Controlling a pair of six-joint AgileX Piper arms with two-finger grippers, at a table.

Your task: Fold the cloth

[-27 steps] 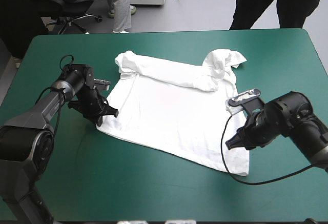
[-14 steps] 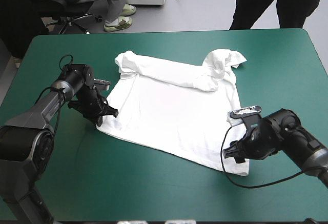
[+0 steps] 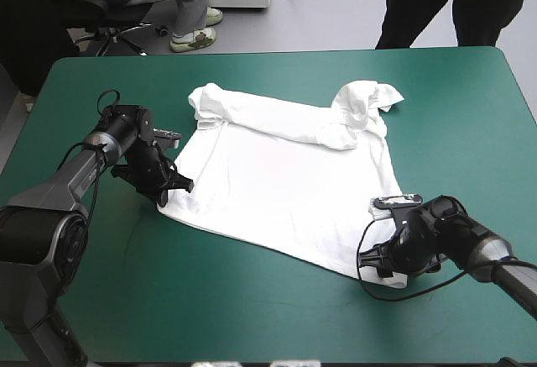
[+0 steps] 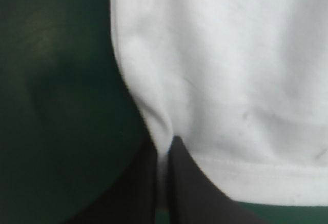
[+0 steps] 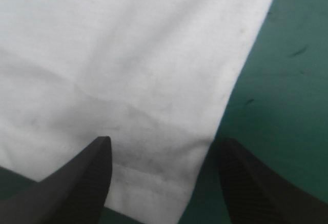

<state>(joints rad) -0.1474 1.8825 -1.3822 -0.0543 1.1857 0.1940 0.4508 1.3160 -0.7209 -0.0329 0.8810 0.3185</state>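
Observation:
The white T-shirt (image 3: 285,174) lies spread flat mid-table, its far edge rolled over and both sleeves bunched up. At the shirt's near left corner, my left gripper (image 3: 170,191) is shut on a pinch of hem. The left wrist view shows the black fingers (image 4: 148,183) all but meeting on the cloth (image 4: 230,80). My right gripper (image 3: 379,264) sits low at the near right corner. In the right wrist view it (image 5: 164,155) stands open, with the hem corner of the shirt (image 5: 128,55) lying between the two fingers.
The teal-green cover (image 3: 252,317) shows on all sides of the shirt, widest toward the near edge. The bunched right sleeve (image 3: 369,98) forms a raised lump at the far right of the shirt.
My right gripper has moved toward the near edge and down, from beside the shirt's right side to its near right corner. The left gripper has held still.

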